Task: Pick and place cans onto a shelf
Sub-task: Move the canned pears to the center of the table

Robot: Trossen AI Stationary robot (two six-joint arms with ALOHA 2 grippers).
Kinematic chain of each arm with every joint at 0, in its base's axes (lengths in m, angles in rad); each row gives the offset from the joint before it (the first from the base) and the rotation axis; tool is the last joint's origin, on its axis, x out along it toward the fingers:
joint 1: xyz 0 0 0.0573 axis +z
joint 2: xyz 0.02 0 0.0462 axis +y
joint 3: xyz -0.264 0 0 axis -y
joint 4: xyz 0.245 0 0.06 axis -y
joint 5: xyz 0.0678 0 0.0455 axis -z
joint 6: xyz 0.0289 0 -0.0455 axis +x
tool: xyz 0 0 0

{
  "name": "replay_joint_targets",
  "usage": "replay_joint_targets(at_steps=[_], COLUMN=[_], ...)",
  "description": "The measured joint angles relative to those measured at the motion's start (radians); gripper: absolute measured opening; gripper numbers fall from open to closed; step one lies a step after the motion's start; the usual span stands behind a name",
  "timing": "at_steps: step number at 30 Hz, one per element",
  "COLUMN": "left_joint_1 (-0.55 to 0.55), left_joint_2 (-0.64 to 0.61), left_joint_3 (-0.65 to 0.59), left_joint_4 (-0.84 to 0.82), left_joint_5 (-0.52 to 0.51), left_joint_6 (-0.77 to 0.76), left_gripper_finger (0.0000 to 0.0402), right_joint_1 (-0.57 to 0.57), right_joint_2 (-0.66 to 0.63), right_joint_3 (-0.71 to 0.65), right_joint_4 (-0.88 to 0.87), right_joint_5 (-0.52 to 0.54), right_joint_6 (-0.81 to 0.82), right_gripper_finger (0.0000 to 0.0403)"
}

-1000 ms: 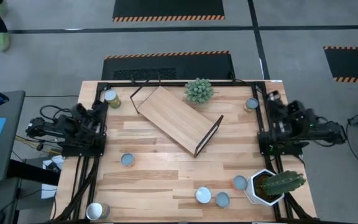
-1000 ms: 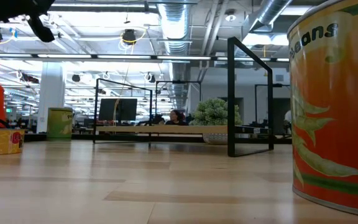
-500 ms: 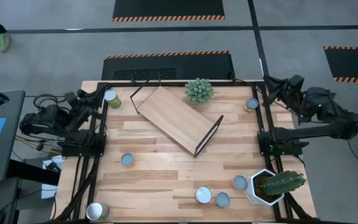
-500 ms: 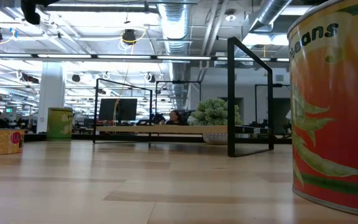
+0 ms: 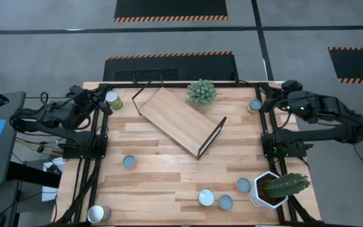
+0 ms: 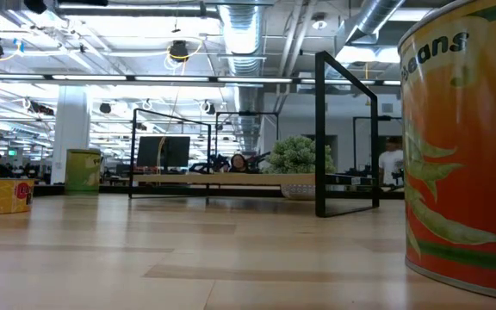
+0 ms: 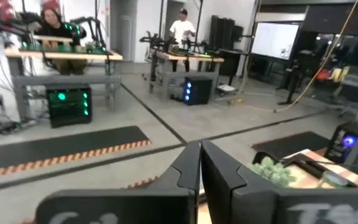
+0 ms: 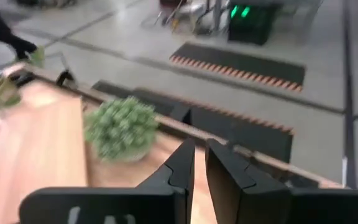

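The shelf [image 5: 178,121], a light wooden board with black frame ends, lies slantwise on the far middle of the plank table. Several cans stand on the table: one at the far left [image 5: 113,99], one at the far right [image 5: 255,105], one left of the middle [image 5: 129,162], and more along the near edge [image 5: 206,198]. My left gripper [image 5: 103,100] hovers shut beside the far-left can, its fingers together in the left wrist view [image 7: 199,160]. My right gripper [image 5: 272,101] hovers beside the far-right can, its fingers [image 8: 199,155] a narrow gap apart and holding nothing.
A round green plant [image 5: 201,92] stands at the far edge behind the shelf. A white pot with a cactus [image 5: 273,188] stands at the near right corner. In the low view, an orange-labelled can [image 6: 463,146] fills the right side. Black arm frames run along both table sides.
Both arms have unfolded from their tucked poses at the table's sides. Each gripper has swung up from pointing down and moved toward the far edge, the left beside the far-left can, the right beside the far-right can. No can and no shelf has moved.
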Motion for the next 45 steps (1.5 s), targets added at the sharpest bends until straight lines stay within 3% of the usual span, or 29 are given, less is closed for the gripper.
replay_joint_targets(at_steps=[5,8,10,14,17,23,28,36,41,45], left_joint_1=[0.031,0.061,0.09,0.17,0.244,0.436,0.678,1.047,1.059,1.075], left_joint_2=[0.072,0.103,0.113,0.135,0.16,0.253,0.381,0.556,0.615,0.664], left_joint_3=[0.079,0.102,0.102,0.102,0.102,0.102,0.102,0.102,0.106,0.104], left_joint_4=[-0.009,-0.104,-0.228,-0.545,-0.675,-0.632,-0.617,-0.524,-0.552,-0.582], left_joint_5=[0.069,0.089,0.106,0.169,0.184,0.275,0.335,0.65,0.613,0.704], left_joint_6=[0.126,0.141,0.062,-0.255,-0.419,-0.378,-0.333,-0.167,-0.203,-0.286], left_gripper_finger=[0.0001,0.0001,0.0001,0.0,0.0,0.0,0.0,0.0,0.0,0.0], right_joint_1=[-0.085,-0.164,-0.228,-0.377,-0.495,-0.701,-0.808,-0.834,-0.834,-0.834], right_joint_2=[0.122,0.203,0.246,0.32,0.36,0.413,0.447,0.467,0.467,0.467], right_joint_3=[0.048,0.079,0.09,0.094,0.094,0.094,0.094,0.094,0.094,0.094], right_joint_4=[0.004,-0.016,-0.055,-0.172,-0.249,-0.263,-0.263,-0.261,-0.262,-0.262], right_joint_5=[-0.063,-0.059,-0.057,-0.056,-0.093,-0.233,-0.345,-0.392,-0.392,-0.396], right_joint_6=[-0.104,-0.151,-0.152,-0.097,-0.063,-0.124,-0.183,-0.235,-0.237,-0.234], right_gripper_finger=[0.0067,0.0067,0.0067,0.0067,0.0067,0.0067,0.0067,0.0067,0.0067,0.0067])
